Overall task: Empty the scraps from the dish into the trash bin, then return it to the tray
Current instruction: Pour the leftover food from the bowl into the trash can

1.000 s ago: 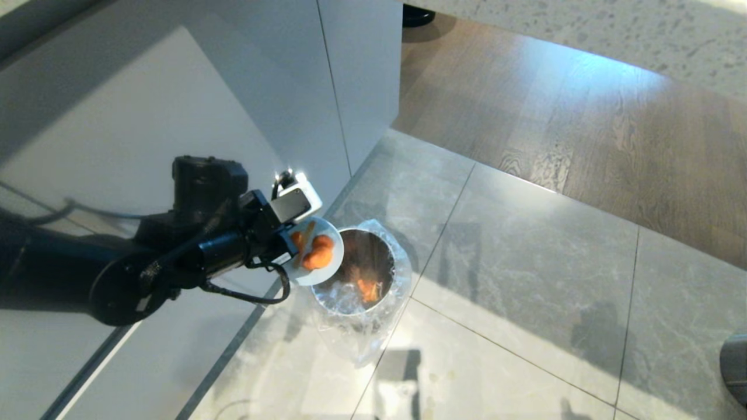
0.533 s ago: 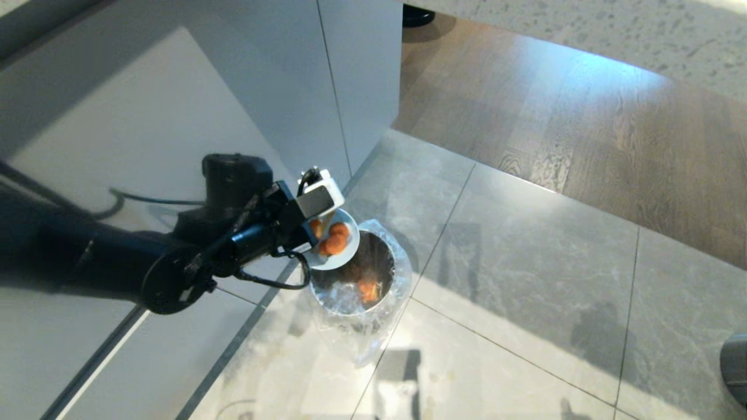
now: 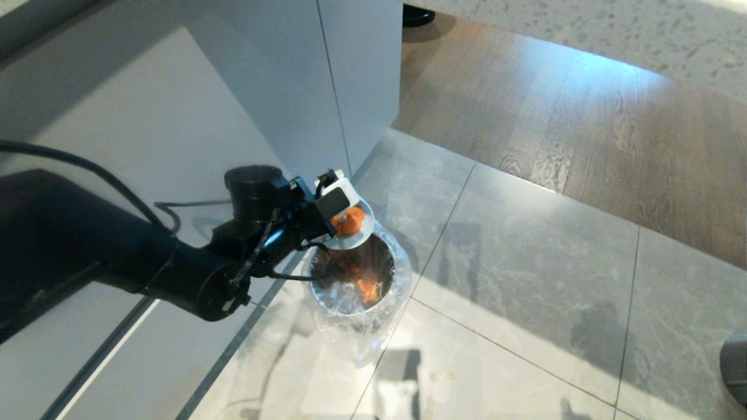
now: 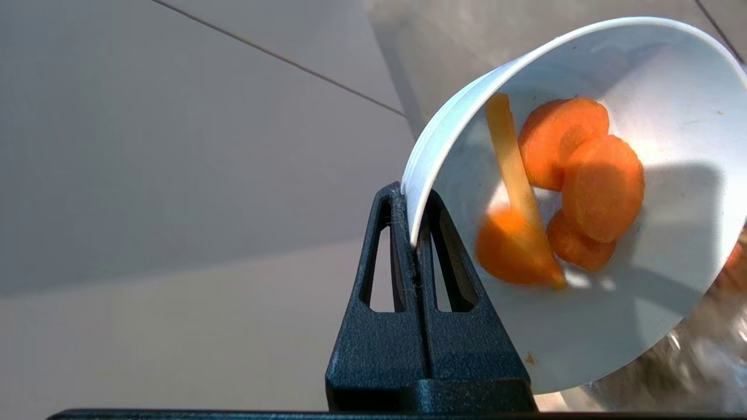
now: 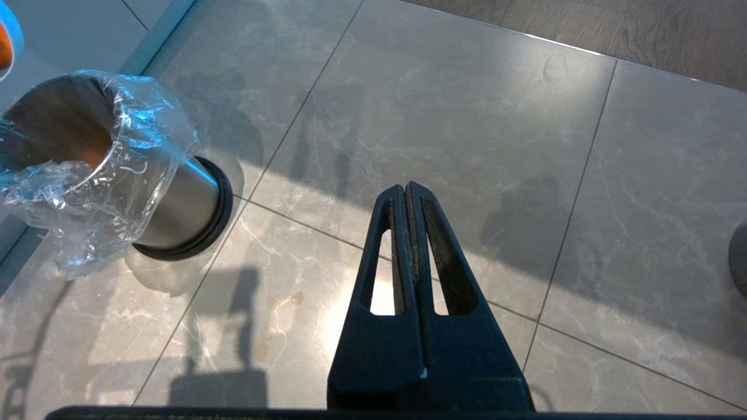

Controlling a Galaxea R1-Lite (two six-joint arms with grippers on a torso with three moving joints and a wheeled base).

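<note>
One dish (image 4: 659, 146), four carrot slices (image 4: 601, 186), one yellow stick (image 4: 516, 175), one trash bin (image 5: 175, 204).

This looks like a home kitchen. Flat white handle-less cabinet fronts (image 3: 280, 87) fill the upper left of the head view, a speckled pale stone bench edge (image 3: 613, 41) runs across the upper right, and large grey marble-look floor tiles (image 3: 525, 262) meet warm brown wood flooring (image 3: 583, 128). A small shiny steel bin with a crinkled clear bag liner (image 3: 356, 286) stands on the tiles at lower centre.
</note>
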